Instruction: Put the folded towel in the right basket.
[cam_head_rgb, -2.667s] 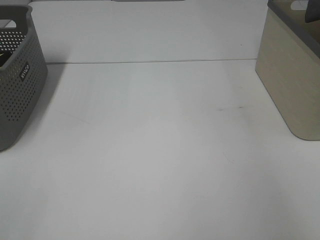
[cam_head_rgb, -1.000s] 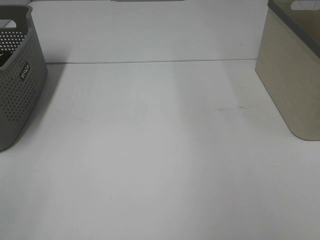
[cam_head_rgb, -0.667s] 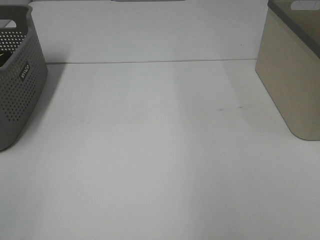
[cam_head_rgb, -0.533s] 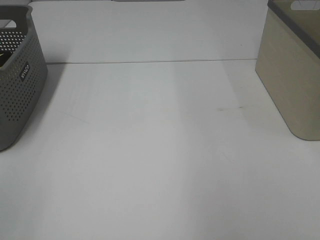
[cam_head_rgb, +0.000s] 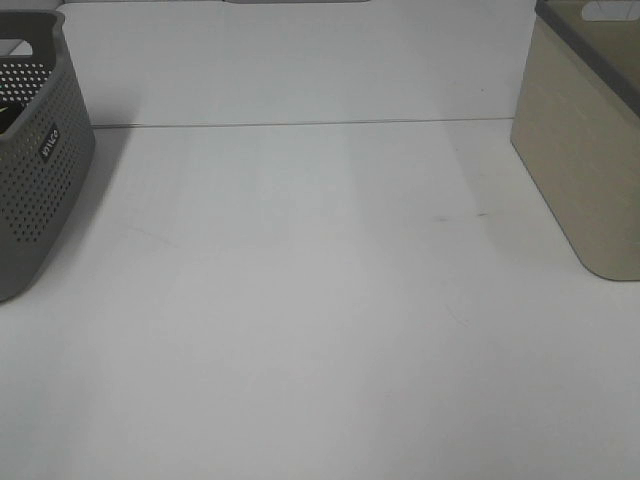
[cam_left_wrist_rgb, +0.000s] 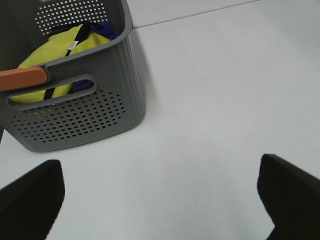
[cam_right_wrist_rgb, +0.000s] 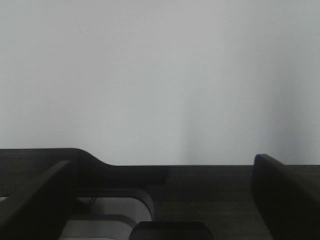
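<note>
Two baskets frame the white table in the high view: a grey perforated basket at the left edge and a beige basket with a grey rim at the upper right. Neither of my arms shows in that view.

At the left, my left gripper hangs over bare table with its two dark fingers spread wide at the lower corners of the wrist frame, nothing between them. Up in the upper left of that frame sits the grey basket, holding yellow cloth, a bit of purple cloth and an orange piece at its rim. It stands apart from my fingers.

At the right, my right gripper is also spread wide and empty, its fingers dark shapes at the lower corners of the wrist frame, with only plain white surface above them and dark housing across the bottom.

The beige basket's inside is mostly out of frame, so I cannot tell where the folded towel lies; no view shows it plainly, and neither gripper is touching it.
</note>
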